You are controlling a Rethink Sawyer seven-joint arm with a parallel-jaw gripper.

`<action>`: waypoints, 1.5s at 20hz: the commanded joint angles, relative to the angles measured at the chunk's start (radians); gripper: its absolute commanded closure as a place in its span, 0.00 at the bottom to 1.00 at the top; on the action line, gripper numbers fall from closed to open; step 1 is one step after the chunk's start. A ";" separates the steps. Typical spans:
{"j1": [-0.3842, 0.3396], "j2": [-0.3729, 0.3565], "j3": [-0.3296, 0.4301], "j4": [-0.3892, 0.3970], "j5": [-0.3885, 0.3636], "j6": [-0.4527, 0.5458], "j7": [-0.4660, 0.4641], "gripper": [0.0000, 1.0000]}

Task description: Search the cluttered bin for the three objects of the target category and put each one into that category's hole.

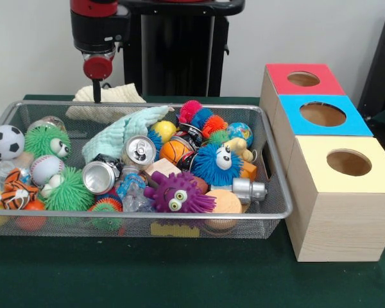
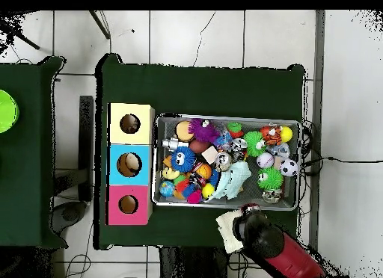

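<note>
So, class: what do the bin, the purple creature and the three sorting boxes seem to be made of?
Bin: silvery wire mesh, likely metal; you see through its walls.
Purple creature: probably soft rubber, matte; covered in floppy spikes, with bulging eyes.
Sorting boxes: pale wood or a wood-look board, judging by the grain on the sides; tops painted flat red, blue and yellow.
</note>
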 commanded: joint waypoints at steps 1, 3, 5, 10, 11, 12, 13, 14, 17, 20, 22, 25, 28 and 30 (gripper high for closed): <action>-0.029 0.130 0.134 -0.188 0.028 -0.165 0.127 1.00; -0.014 0.136 0.115 -0.183 0.046 -0.154 0.138 1.00; -0.028 0.187 0.125 -0.178 0.048 -0.212 0.167 1.00; -0.031 0.201 0.130 -0.172 0.046 -0.264 0.189 1.00; -0.011 0.157 0.111 -0.155 0.064 -0.203 0.183 1.00; 0.014 0.110 0.089 -0.138 0.085 -0.134 0.180 1.00; 0.035 0.068 0.070 -0.125 0.097 -0.081 0.177 1.00; 0.048 0.036 0.059 -0.119 0.105 -0.037 0.173 1.00; 0.092 -0.044 0.020 -0.112 0.128 0.090 0.164 1.00; 0.130 -0.089 -0.025 -0.121 0.146 0.177 0.149 1.00; 0.136 -0.096 -0.036 -0.129 0.151 0.206 0.134 1.00; 0.139 -0.108 -0.046 -0.133 0.155 0.231 0.120 1.00; 0.143 -0.135 -0.055 -0.128 0.152 0.271 0.114 1.00; 0.155 -0.155 -0.076 -0.136 0.146 0.312 0.109 1.00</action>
